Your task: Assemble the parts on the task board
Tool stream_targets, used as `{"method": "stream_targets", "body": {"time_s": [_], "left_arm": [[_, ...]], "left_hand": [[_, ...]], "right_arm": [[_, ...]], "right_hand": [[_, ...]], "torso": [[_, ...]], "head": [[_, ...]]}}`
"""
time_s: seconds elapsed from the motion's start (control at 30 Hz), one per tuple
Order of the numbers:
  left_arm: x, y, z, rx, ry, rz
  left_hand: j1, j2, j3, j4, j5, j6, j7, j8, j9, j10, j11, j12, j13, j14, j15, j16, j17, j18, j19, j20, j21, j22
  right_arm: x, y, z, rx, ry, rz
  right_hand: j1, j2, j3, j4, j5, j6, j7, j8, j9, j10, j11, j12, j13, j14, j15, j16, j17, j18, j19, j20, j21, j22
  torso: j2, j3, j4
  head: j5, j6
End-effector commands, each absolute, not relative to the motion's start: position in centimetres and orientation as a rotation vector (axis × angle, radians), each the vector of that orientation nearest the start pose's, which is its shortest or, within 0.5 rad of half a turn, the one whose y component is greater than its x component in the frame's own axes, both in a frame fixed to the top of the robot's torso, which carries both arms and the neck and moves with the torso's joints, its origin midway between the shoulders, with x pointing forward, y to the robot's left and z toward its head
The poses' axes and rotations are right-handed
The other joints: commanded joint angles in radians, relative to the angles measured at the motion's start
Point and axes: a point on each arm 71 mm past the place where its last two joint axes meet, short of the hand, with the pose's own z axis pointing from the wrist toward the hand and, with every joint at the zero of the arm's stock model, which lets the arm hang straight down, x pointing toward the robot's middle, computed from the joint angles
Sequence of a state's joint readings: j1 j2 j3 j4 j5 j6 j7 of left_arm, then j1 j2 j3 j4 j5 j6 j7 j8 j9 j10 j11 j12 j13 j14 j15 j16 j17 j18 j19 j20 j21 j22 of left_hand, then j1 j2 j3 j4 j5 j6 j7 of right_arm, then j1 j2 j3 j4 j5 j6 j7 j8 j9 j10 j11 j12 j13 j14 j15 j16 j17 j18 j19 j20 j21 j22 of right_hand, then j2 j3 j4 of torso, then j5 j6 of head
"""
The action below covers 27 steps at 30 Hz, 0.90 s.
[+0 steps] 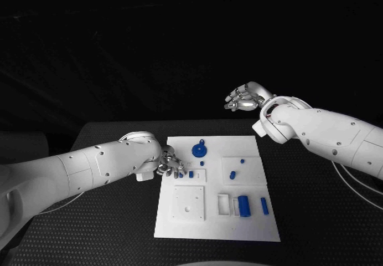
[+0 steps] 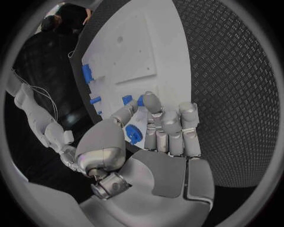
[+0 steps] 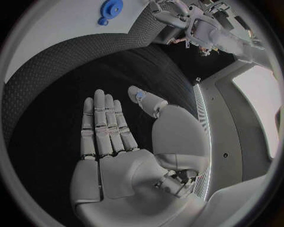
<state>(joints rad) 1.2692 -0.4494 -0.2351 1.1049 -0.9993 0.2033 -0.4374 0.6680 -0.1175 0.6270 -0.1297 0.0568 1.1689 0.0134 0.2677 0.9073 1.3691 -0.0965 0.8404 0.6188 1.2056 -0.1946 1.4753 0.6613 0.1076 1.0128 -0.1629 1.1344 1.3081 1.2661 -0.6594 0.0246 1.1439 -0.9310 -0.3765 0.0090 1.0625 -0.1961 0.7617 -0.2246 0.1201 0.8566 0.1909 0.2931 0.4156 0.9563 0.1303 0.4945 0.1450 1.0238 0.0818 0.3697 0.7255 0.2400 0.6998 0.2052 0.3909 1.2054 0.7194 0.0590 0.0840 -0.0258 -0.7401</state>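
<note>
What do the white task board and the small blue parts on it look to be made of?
The task board looks like matte white plastic: flat, even, without glare, though painted board is possible. The blue parts look like moulded or printed plastic, solid in colour with a dull sheen. The left hand holds one.

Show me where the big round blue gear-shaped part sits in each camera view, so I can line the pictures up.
Head view: round blue part lies on the far half of the task board, beyond the left hand.
Left wrist view: I cannot pick it out among the blue pieces there.
Right wrist view: it lies on the board near the circle's rim.
Shared landmark: the white task board.
</note>
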Motion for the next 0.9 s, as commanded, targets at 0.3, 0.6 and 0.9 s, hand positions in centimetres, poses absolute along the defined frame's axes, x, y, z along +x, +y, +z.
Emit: {"method": "stream_targets", "body": {"time_s": [0.3, 0.6, 0.9], "left_arm": [[53.4, 14.7, -25.5, -0.351, 2.277, -0.558], [54.0, 14.9, -22.9, -0.491, 1.95, -0.875], [52.0, 11.7, -20.9, 0.266, 1.559, -0.896]], "left_hand": [[-0.036, -0.1, 0.026, 0.096, -0.005, -0.095, 0.033, -0.055, -0.006, -0.083, 0.029, -0.039, -0.011, -0.058, 0.021, -0.044, -0.011, -0.01, -0.042, -0.099, -0.031, -0.003], [0.154, 0.042, 0.047, 0.008, 0.006, -0.292, 0.126, -0.052, -0.034, -0.325, 0.137, -0.203, -0.104, -0.272, 0.137, -0.253, -0.119, -0.067, -0.256, 0.008, -0.197, -0.056], [0.5, -0.026, 0.046, -0.155, 0.008, -0.279, 0.127, -0.018, -0.17, -0.339, 0.179, -0.356, -0.246, -0.268, 0.175, -0.343, -0.172, -0.07, -0.258, 0.045, -0.269, -0.081]], "right_arm": [[57.0, -23.2, -14.9, 0.407, 1.547, 0.798], [57.0, -23.7, -14.9, 0.413, 1.544, 0.789], [57.0, -23.7, -15.2, 0.413, 1.547, 0.788]], "right_hand": [[0.0, 0.004, -0.008, -0.002, 0.0, -0.008, 0.002, 0.001, -0.002, 0.005, 0.004, -0.007, -0.003, 0.002, 0.007, -0.008, 0.001, 0.003, -0.002, 0.008, -0.006, 0.002], [-0.004, 0.002, -0.011, 0.0, -0.002, -0.008, 0.003, 0.001, -0.003, 0.005, 0.004, -0.008, -0.005, 0.002, 0.007, -0.01, 0.002, 0.003, -0.003, 0.008, -0.007, 0.003], [-0.005, 0.001, -0.013, 0.001, -0.003, -0.007, 0.002, 0.002, -0.004, 0.006, 0.004, -0.008, -0.006, 0.002, 0.007, -0.01, 0.002, 0.003, -0.003, 0.009, -0.007, 0.004]], "torso": [[-0.001, 0.0002, 0.0008], [-0.001, 0.001, 0.0017], [0.001, -0.0002, 0.0]], "head": [[-0.005, 0.011], [-0.019, 0.027], [-0.022, 0.042]]}}
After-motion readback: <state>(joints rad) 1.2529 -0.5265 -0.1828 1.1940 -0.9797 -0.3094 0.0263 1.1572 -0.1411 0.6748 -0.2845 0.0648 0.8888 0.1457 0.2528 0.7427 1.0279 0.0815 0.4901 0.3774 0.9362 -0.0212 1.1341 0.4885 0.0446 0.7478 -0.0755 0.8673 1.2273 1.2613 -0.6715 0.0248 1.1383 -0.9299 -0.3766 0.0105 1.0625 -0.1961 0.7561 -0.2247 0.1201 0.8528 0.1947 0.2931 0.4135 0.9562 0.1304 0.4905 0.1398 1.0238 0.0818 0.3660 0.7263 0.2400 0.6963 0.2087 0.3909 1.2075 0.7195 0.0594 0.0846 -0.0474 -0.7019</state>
